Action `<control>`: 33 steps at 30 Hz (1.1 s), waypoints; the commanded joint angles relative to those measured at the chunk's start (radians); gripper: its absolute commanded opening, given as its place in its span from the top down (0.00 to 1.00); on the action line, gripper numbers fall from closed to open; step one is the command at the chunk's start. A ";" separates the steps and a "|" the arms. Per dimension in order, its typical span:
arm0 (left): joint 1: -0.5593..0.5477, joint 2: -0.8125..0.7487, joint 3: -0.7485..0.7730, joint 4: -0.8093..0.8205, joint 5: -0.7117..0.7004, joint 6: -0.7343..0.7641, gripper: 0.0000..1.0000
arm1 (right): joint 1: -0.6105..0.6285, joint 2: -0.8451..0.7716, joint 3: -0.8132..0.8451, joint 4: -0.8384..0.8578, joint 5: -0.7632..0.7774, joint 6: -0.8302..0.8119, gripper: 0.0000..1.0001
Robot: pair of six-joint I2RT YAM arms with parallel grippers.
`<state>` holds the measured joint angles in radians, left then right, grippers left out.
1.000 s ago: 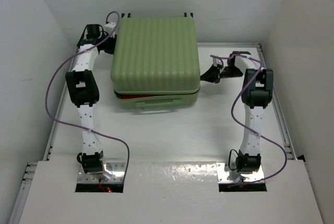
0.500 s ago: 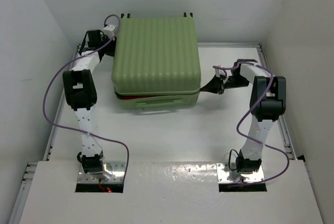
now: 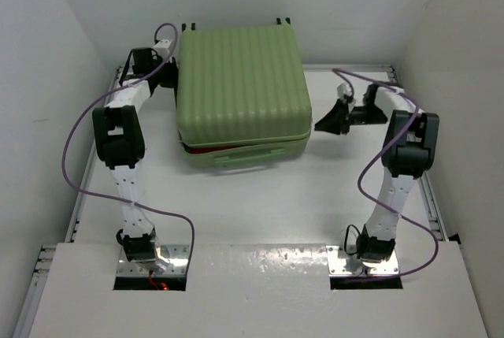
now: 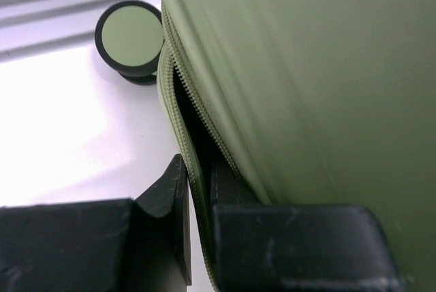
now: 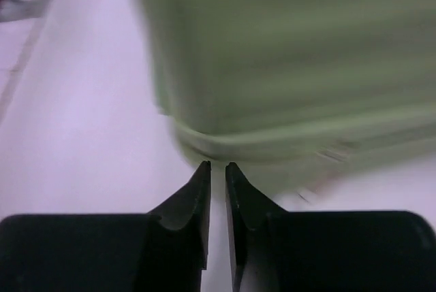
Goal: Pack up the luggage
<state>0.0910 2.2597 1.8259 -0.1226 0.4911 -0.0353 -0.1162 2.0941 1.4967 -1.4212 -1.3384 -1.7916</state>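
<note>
The luggage (image 3: 240, 86) is a big light-green ribbed suitcase lying flat at the back of the table, its lid down but unzipped. Something red (image 3: 206, 149) shows in the front gap above the handle (image 3: 236, 162). My left gripper (image 3: 168, 79) is at its back left corner. In the left wrist view that gripper (image 4: 197, 190) is shut on the lower shell's zipper rim (image 4: 178, 122), one finger inside the gap, near a black wheel (image 4: 129, 37). My right gripper (image 3: 319, 127) hovers just off the right side. Its jaws (image 5: 217, 166) stand slightly open, empty, pointing at the blurred shell (image 5: 286, 54).
White walls close in the table at the back and on both sides. Raised rails (image 3: 429, 188) run along the table's side edges. Purple cables (image 3: 75, 125) loop off both arms. Bare table (image 3: 260, 204) lies between the luggage and the arm bases.
The luggage has slid and turned a little to the right. My right gripper has drawn back from its right side and parted its jaws slightly. The left gripper keeps its hold.
</note>
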 commanded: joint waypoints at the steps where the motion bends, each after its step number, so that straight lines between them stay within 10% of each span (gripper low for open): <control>1: -0.048 0.133 0.007 -0.291 0.158 0.031 1.00 | -0.101 0.026 0.177 -0.125 -0.084 0.122 0.84; 9: -0.004 0.231 0.160 -0.415 0.155 0.135 1.00 | -0.088 -0.065 -0.026 0.663 0.045 0.708 0.68; 15: 0.015 0.267 0.231 -0.460 0.164 0.146 1.00 | -0.027 0.162 0.351 0.164 0.007 0.312 0.64; 23: 0.015 0.267 0.211 -0.469 0.164 0.156 1.00 | -0.005 0.192 0.366 0.285 0.008 0.339 0.69; 33: 0.015 0.276 0.211 -0.469 0.155 0.156 1.00 | 0.021 0.241 0.422 -0.068 0.042 -0.020 0.68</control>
<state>0.1177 2.3997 2.1109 -0.3969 0.5999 0.0029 -0.1085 2.3199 1.8828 -1.2930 -1.2812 -1.6234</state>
